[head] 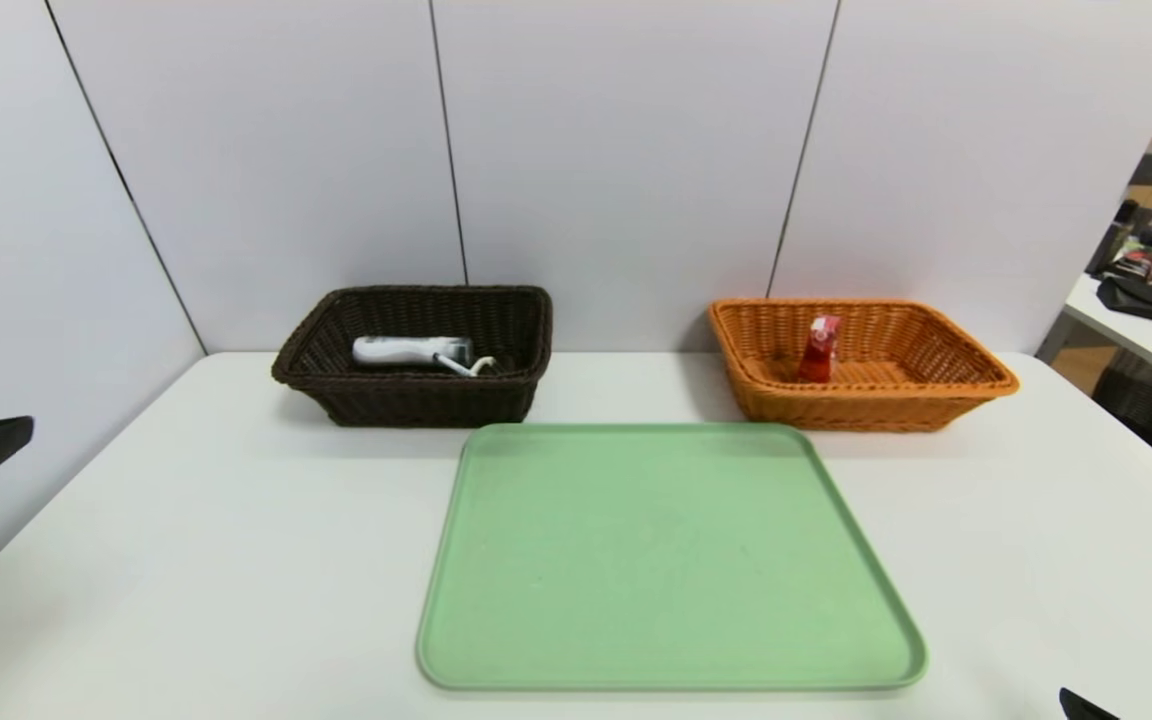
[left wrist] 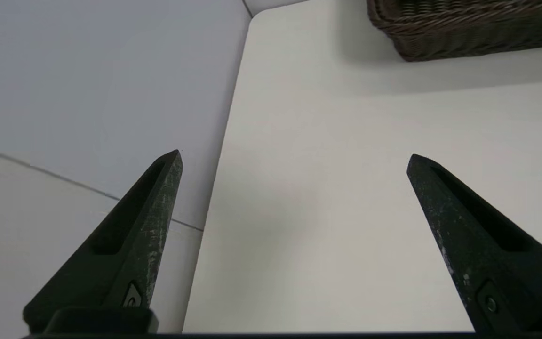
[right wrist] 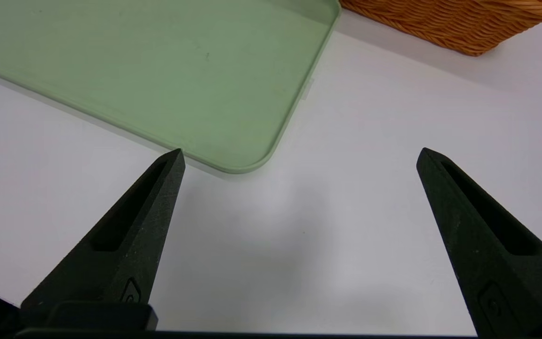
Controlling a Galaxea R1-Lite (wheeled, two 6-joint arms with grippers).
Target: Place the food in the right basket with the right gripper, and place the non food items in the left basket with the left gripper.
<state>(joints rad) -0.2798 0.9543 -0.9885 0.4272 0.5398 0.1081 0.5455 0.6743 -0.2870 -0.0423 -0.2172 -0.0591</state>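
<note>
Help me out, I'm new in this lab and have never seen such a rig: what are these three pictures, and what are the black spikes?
It is a two-armed robot. One picture comes from a camera on its head; the other two come from cameras on its wrists. The black spikes are gripper fingers. The left gripper and the right gripper both stand open, holding nothing, above the white table. On the table lie a bare green tray, a dark basket holding a white item, and an orange basket holding a red packet. So the sorting looks finished.
</note>
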